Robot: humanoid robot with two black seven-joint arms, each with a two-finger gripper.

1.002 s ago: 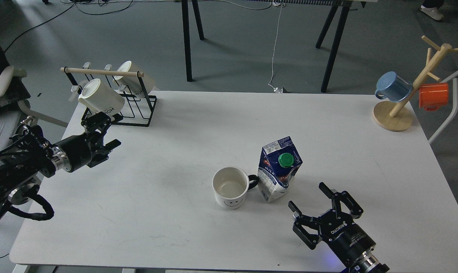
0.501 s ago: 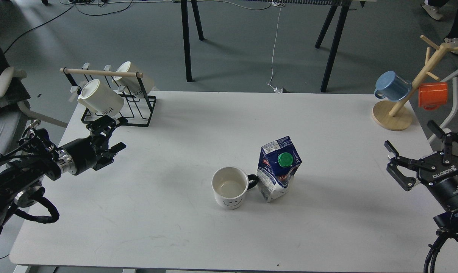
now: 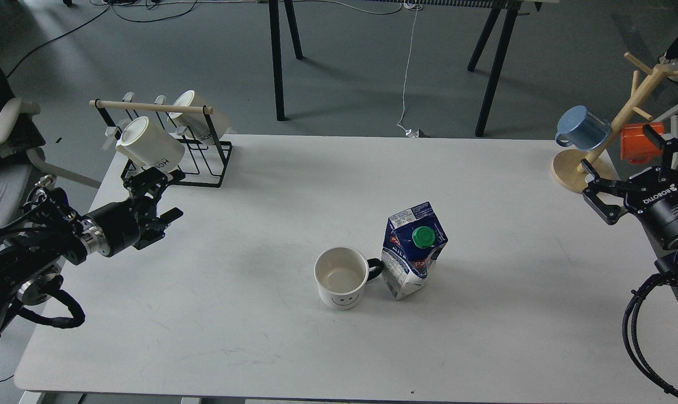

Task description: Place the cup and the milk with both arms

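Note:
A white cup with a smiley face stands upright near the middle of the white table, its dark handle pointing right. A blue milk carton with a green cap stands right beside it, touching or nearly touching the handle. My left gripper is open and empty at the table's left edge, just in front of the black wire rack. My right gripper is open and empty at the table's right edge, next to the wooden mug tree.
A black wire rack with two white mugs stands at the back left. A wooden mug tree holding a blue mug and an orange mug stands at the back right. Black table legs stand on the floor behind.
My right arm has swung from the front near the carton out to the right edge and up toward the mug tree. My left gripper has barely moved.

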